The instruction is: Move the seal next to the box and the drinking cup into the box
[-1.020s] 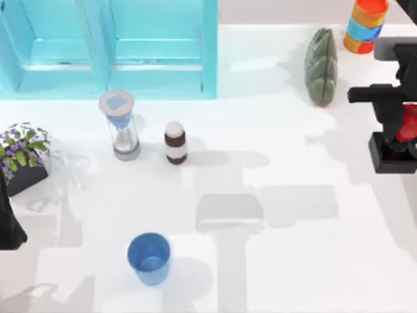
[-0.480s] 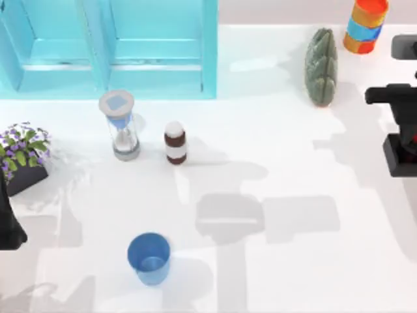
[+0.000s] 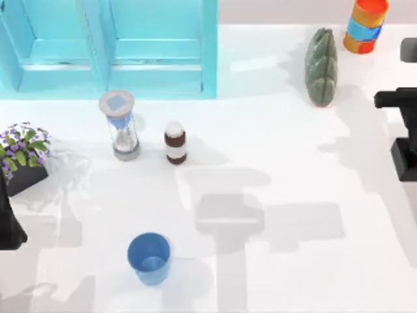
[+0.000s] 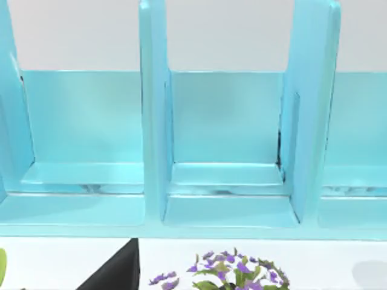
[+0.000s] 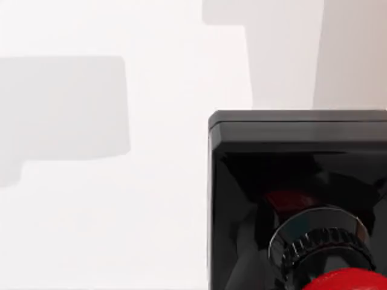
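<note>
Glossy turquoise box with upright dividers fills the white table's far left corner. Right gripper sits at the right edge; its grip can't be read (glossy black-based seal right below). Smooth tapered blue drinking cup stands near the front edge, left of centre.

a plain white surface is seen from above, lit so that soft grey, blocky shadows are cast across its middle and right side. at the far left corner a light blue shelf unit is stood, divided by upright panels into open compartments. behind it a pale, bare wall is shown in the left wrist view. more grey shadow patches on white are seen in the right wrist view.
</note>
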`<move>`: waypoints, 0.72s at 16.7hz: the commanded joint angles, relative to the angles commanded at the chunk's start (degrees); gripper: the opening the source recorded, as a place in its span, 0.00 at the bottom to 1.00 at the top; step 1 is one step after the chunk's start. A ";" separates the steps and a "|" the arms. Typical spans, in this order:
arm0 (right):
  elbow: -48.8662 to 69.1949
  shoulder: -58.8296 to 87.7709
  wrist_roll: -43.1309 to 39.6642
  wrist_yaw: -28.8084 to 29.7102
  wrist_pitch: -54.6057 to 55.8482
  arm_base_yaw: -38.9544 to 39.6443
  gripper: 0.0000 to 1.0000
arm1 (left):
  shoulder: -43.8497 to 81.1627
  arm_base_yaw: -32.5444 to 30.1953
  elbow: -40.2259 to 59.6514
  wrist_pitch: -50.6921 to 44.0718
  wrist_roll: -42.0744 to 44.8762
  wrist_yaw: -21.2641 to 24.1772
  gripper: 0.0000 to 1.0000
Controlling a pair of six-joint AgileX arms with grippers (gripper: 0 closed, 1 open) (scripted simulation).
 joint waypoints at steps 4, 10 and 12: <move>-6.58 0.19 -0.01 0.06 7.13 0.02 0.00 | 0.00 0.00 0.00 0.00 0.00 0.00 1.00; -12.83 0.80 0.11 0.04 13.47 -0.04 0.00 | 0.00 0.00 0.00 0.00 0.00 0.00 1.00; -12.83 0.80 0.11 0.04 13.47 -0.04 0.00 | 0.00 0.00 0.00 0.00 0.00 0.00 1.00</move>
